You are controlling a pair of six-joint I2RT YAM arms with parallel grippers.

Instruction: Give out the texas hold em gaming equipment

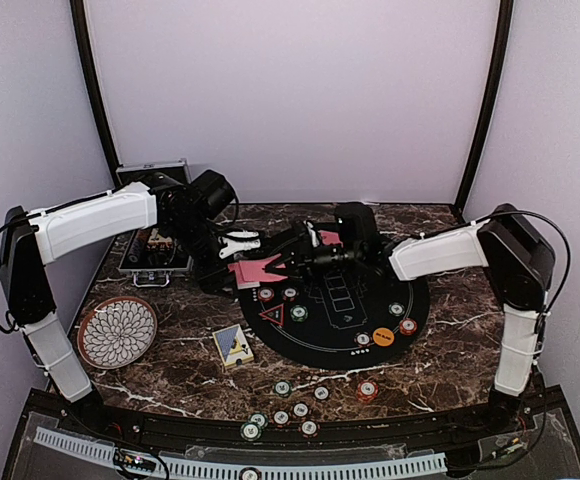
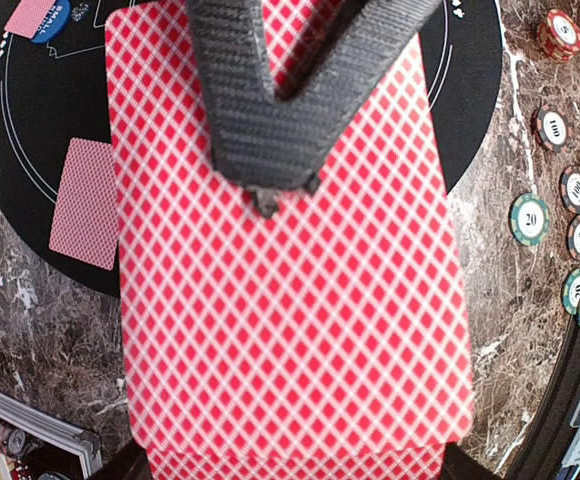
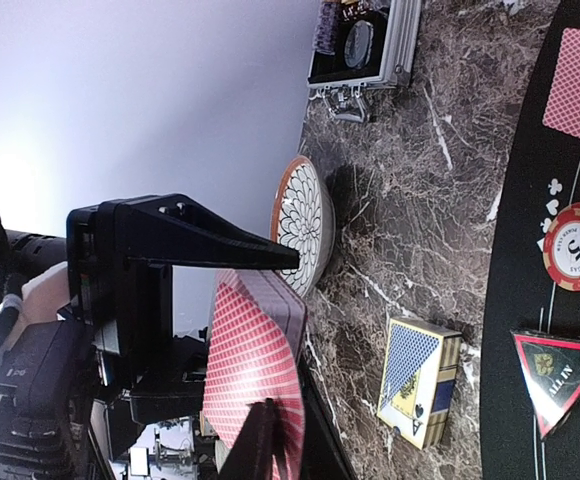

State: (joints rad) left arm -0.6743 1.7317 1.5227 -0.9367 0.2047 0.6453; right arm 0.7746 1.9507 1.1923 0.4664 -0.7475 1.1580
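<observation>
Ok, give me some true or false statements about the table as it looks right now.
The left gripper clamps a red-backed deck. True.
A boxed card pack lies on the marble table beside the black mat. True.
The patterned plate sits on that mat. False: the plate rests on the marble, left of the mat.
The red triangle lies on the plate. False: it lies on the mat.

Red-backed cards (image 2: 290,330) held stacked, level, in midair; striped chips (image 1: 282,388) lie scattered below.
</observation>
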